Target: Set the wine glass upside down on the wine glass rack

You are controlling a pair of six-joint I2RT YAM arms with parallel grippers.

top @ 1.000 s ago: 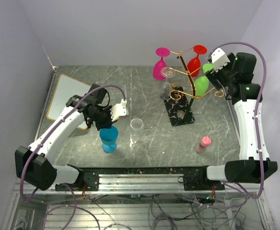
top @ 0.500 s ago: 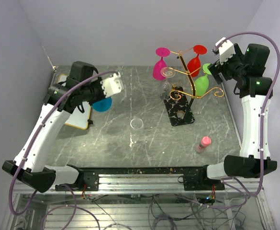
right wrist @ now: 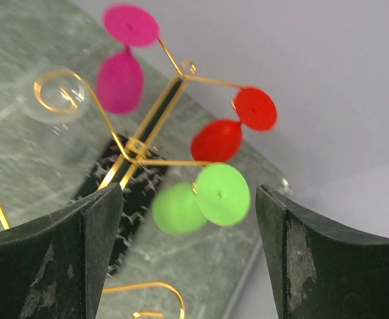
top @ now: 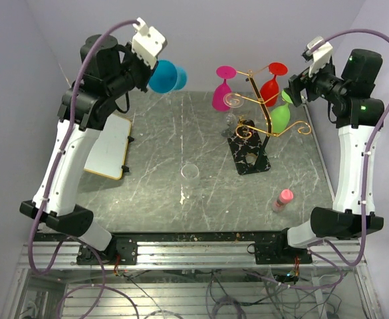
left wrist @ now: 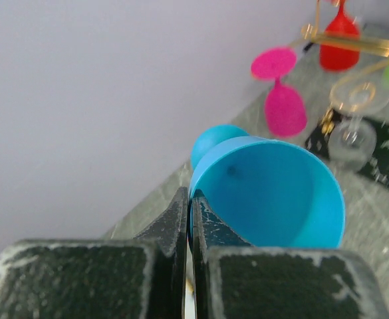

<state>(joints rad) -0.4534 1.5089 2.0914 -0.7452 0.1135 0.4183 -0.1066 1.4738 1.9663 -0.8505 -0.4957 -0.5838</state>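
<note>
Lifted since half a second ago: blue wine glass (top: 166, 76), now high at 11 o'clock, axis near-horizontal, rim pinched by left gripper (left wrist: 189, 219). Wine glass rack (top: 249, 158) lies 4 o'clock from it. Right gripper (right wrist: 187, 259) gapes wide, empty, beside rack.

Blue wine glass (top: 161, 76) hangs sideways aloft, well left of the upright gold wire rack (top: 254, 159).
</note>
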